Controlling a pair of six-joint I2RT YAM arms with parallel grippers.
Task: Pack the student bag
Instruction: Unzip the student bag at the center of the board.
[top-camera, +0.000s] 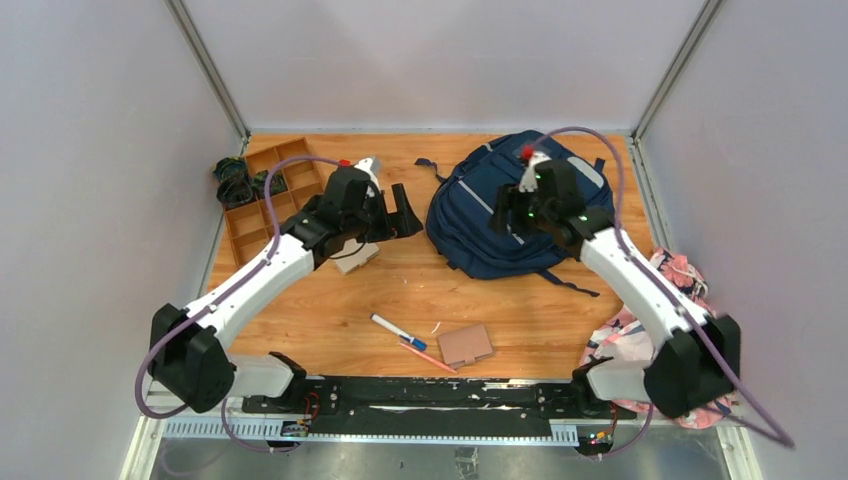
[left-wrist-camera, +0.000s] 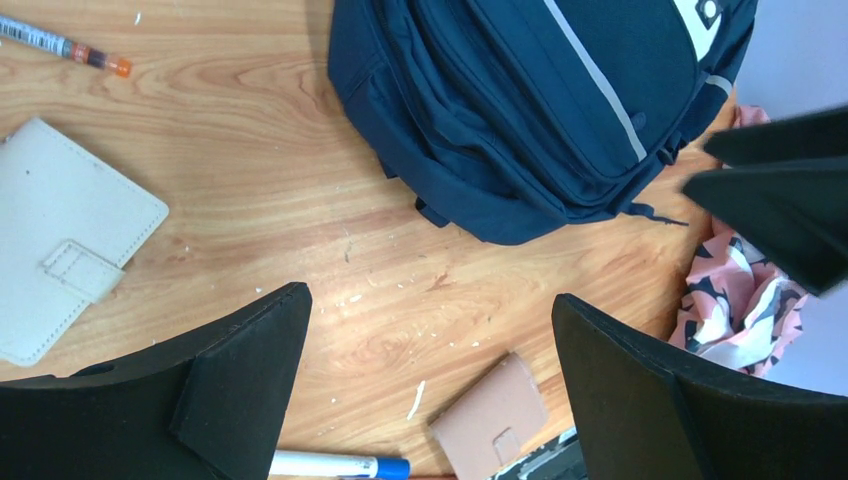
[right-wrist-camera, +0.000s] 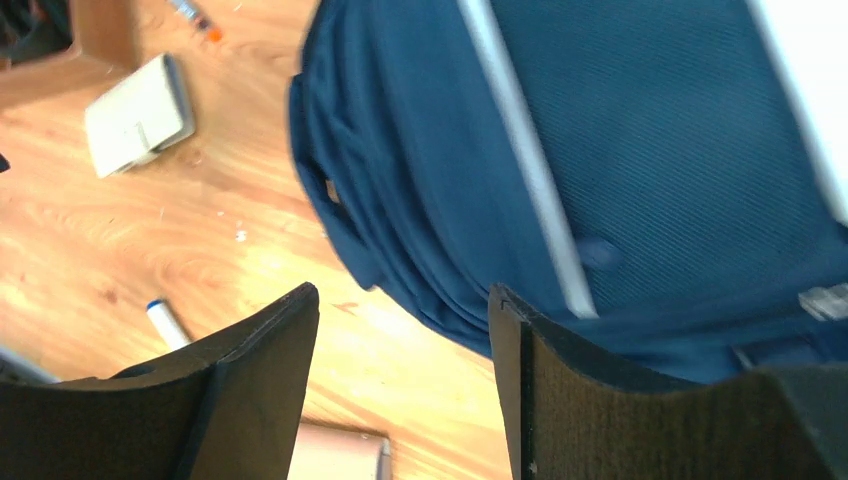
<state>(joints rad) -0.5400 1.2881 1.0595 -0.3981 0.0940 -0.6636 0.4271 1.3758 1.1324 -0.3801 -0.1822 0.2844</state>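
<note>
Top view: student bag (top-camera: 480, 225) lies flat near the far edge of the worktop (top-camera: 320, 330), right of centre. Right gripper (top-camera: 503, 220) is over the bag's middle. Left gripper (top-camera: 397, 215) is just left of the bag, above a cream notebook (top-camera: 357, 258). Brown card case (top-camera: 465, 344) and blue-capped pen (top-camera: 398, 331) lie toward the near edge.

Left wrist view: fingers (left-wrist-camera: 230, 390) spread wide, nothing between them, bare wood below.

Right wrist view: fingers (right-wrist-camera: 250, 390) parted, empty, above the bag's left rim. Contact with the fabric: cannot tell.
</note>
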